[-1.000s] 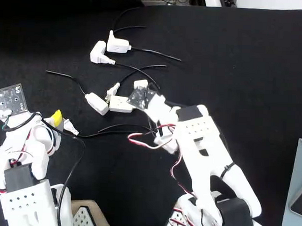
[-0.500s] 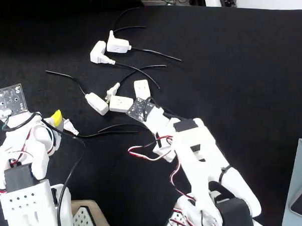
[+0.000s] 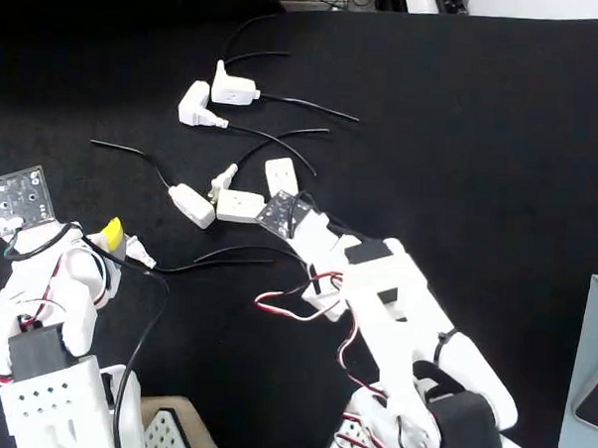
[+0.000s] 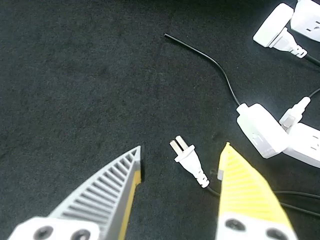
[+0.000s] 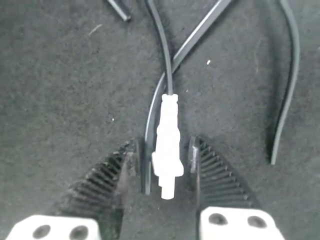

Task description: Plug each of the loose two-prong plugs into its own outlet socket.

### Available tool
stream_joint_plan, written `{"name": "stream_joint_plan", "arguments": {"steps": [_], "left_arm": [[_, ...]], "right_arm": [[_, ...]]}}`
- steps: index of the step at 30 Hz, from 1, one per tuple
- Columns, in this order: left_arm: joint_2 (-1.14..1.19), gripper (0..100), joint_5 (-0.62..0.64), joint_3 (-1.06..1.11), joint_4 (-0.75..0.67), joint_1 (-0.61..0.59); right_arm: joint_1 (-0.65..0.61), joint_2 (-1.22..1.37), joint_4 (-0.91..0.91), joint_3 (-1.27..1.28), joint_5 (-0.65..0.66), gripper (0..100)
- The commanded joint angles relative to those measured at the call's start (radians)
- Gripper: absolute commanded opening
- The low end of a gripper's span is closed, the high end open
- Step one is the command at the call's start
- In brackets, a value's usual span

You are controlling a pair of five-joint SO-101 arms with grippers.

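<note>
Plug [image 5: 167, 145]: lies on the counter [image 3: 481, 143] near its middle, with its cable [image 5: 162, 45] trailing away.
Right jaws: narrowly parted, one each side of it, grip unclear.
Second plug [image 4: 187, 160]: toward the counter's left edge.
Left jaws: wide apart, above and short of this one.

The right hand [image 5: 165, 144] sits with fingers [image 5: 210, 170] parted either side of a white plug [image 5: 167, 132] on its black cord [image 5: 164, 45].
</note>
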Motion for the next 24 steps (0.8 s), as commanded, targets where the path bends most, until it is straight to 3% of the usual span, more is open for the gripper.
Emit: {"name": "stream_joint_plan", "arguments": {"steps": [1, 5, 13, 18, 24], "left_arm": [[-0.008, 25, 0.006, -0.007, -0.020, -0.001], [-0.008, 25, 0.006, -0.007, -0.020, -0.001], [-0.008, 25, 0.006, -0.002, -0.020, -0.001], [-0.008, 25, 0.005, 0.002, -0.021, 0.012], [-0.008, 25, 0.002, 0.002, -0.021, 0.079]], "right_arm": [[0.012, 0.031, -0.014, -0.030, -0.012, 10.5], [0.012, 0.059, -0.006, -0.076, -0.012, 1.0], [0.014, 0.058, 0.000, -0.102, -0.012, 1.2], [0.041, -0.001, 0.147, -0.197, -0.012, 1.1], [0.078, -0.243, 0.288, -0.260, -0.083, 1.1]]}}
